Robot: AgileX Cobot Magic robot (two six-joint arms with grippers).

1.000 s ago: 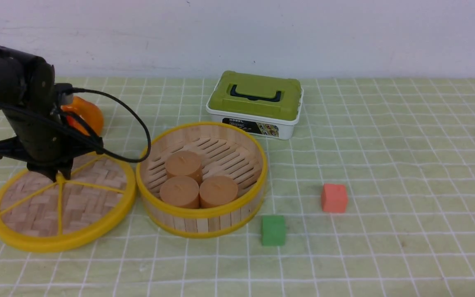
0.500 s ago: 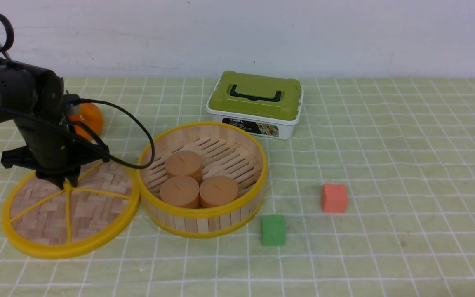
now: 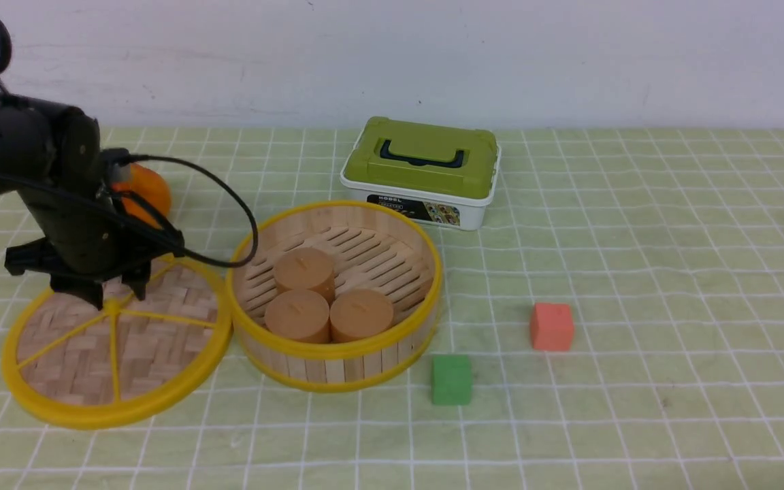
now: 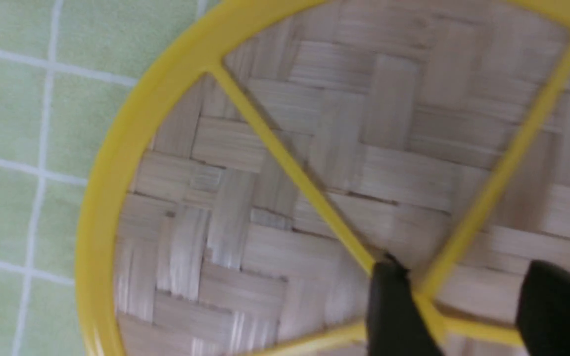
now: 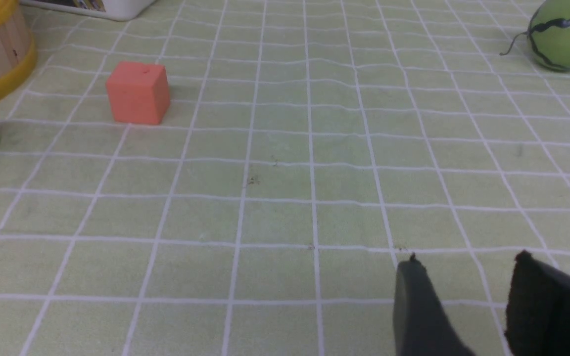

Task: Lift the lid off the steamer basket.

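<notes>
Black left fingers (image 4: 395, 310), parted, point down over lid (image 3: 77, 355).

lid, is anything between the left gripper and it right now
Nothing visible does. The left gripper hangs right over the centre of the lid, jaws apart on either side of the yellow hub, with no other object between them. The lid lies flat beside the steamer basket, already off it.

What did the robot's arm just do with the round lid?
The left gripper shifted the lid a little toward the steamer basket, set it down and opened, letting it go. The steamer basket, green box, red cube and green cube stayed put.
</notes>
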